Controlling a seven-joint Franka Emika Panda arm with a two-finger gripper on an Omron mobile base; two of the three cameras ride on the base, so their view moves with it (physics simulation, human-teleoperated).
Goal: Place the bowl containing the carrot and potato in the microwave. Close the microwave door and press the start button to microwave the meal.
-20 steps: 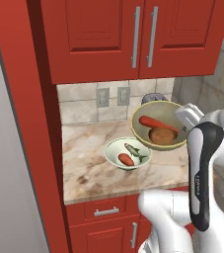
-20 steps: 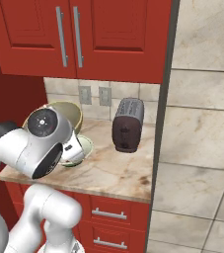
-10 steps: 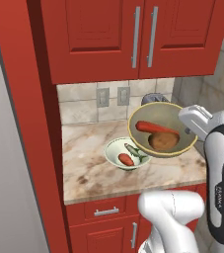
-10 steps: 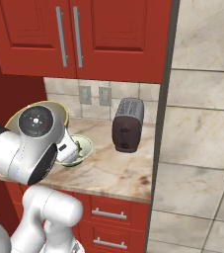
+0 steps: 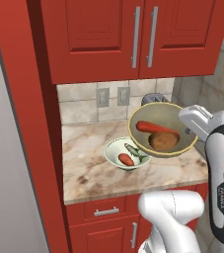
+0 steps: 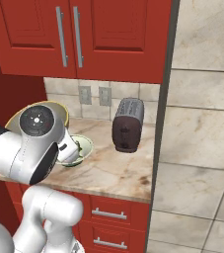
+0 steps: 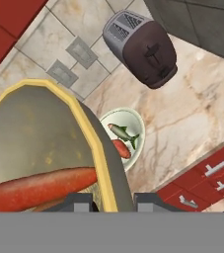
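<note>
Two bowls: carrot (image 5: 155, 129) and potato (image 5: 163, 141) in the lifted bowl (image 5: 138, 118), fish (image 5: 132, 149) in the paler bowl (image 5: 111, 154).

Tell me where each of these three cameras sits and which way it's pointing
Left base view: behind the arm to its left, looking forward and down at the counter; the arm rises lower right, carrying the bowl with carrot and potato.
Right base view: behind to the right, facing the toaster; the arm rises lower left.
Hand view: on the hand, looking down the gripper at the bowl's rim.
Shared: all three show the pale fish bowl on the counter.
</note>
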